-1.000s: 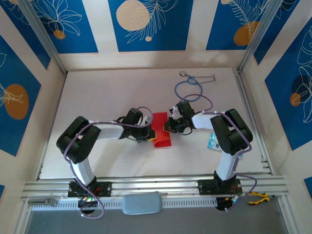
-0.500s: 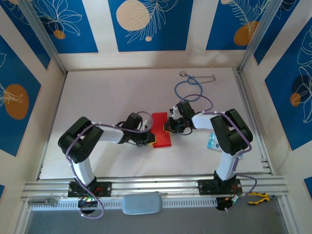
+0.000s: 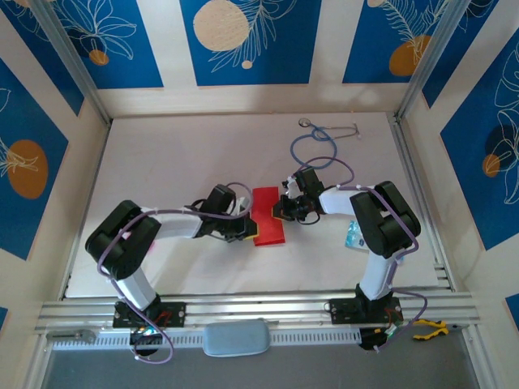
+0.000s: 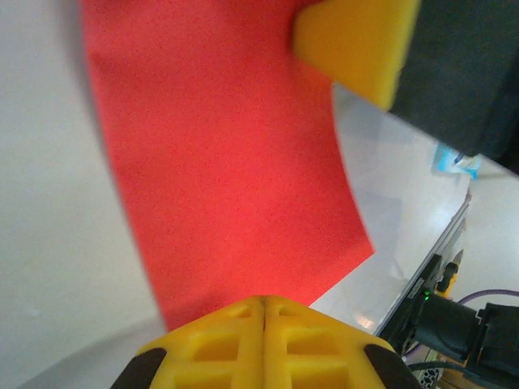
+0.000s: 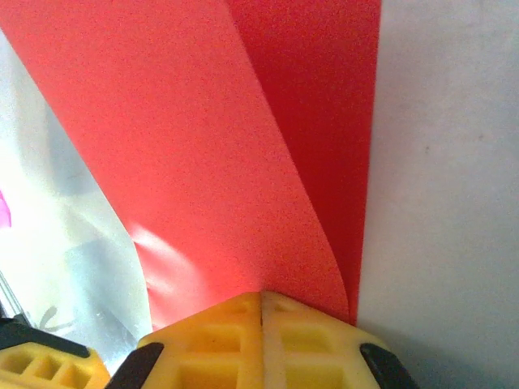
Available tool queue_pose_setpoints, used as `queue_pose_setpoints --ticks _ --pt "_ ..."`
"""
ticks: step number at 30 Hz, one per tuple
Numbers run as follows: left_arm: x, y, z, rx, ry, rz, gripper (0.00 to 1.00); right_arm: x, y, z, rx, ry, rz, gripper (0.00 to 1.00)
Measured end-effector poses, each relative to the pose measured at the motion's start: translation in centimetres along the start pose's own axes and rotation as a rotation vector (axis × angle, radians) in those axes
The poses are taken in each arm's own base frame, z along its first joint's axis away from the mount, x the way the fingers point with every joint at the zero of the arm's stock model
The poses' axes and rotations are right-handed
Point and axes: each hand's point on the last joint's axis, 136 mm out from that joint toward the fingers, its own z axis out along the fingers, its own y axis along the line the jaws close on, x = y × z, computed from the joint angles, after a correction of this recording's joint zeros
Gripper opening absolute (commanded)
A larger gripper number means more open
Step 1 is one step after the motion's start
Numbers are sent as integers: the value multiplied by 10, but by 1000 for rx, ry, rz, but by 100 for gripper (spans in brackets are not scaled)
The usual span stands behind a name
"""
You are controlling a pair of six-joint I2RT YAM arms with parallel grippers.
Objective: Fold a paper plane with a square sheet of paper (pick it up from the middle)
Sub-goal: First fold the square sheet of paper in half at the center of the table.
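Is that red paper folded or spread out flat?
Folded over. From above, the square sheet of paper is a narrow rectangle, and the right wrist view shows one layer curling over another.

My left gripper pinches, fingers pressed together, the near edge of the red square sheet of paper. Another yellow pad sits at the paper's far edge, above the white table.

Red square sheet of paper, folded into a narrow rectangle, on the table.
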Motion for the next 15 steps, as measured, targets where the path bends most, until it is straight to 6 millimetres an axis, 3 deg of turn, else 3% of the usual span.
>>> queue_pose_setpoints --ticks 5,9,15 --pt "-6 4 11 2 -1 -20 2 0 0 0 1 1 -1 0" --pt "7 19 16 -14 36 -49 2 0 0 0 2 0 -2 0" --pt "21 19 17 -11 64 12 3 1 0 1 2 1 -2 0"
